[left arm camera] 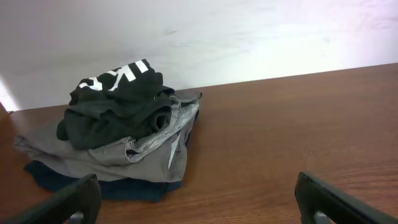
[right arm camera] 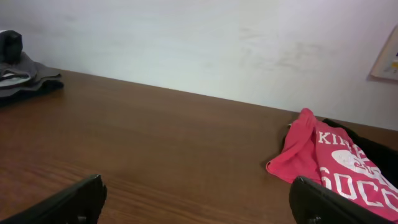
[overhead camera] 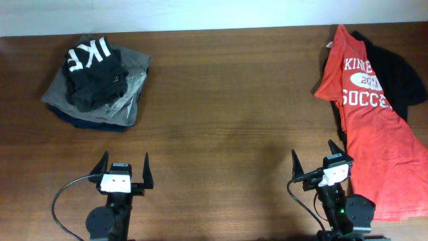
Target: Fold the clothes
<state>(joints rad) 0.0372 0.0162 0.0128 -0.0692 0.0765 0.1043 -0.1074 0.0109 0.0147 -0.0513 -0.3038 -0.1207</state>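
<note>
A red T-shirt [overhead camera: 374,127] with white lettering lies spread at the right of the table, over a black garment [overhead camera: 400,73]. It also shows in the right wrist view [right arm camera: 339,158]. A pile of clothes [overhead camera: 100,80] sits at the far left: a black garment with white letters on top of grey and dark blue ones; it also shows in the left wrist view [left arm camera: 118,130]. My left gripper [overhead camera: 125,167] is open and empty near the front edge. My right gripper [overhead camera: 313,159] is open and empty, just left of the red shirt's lower part.
The brown wooden table [overhead camera: 227,114] runs between the pile and the shirts. A white wall [right arm camera: 199,43] stands behind the far edge. A poster corner [right arm camera: 388,56] hangs at the far right.
</note>
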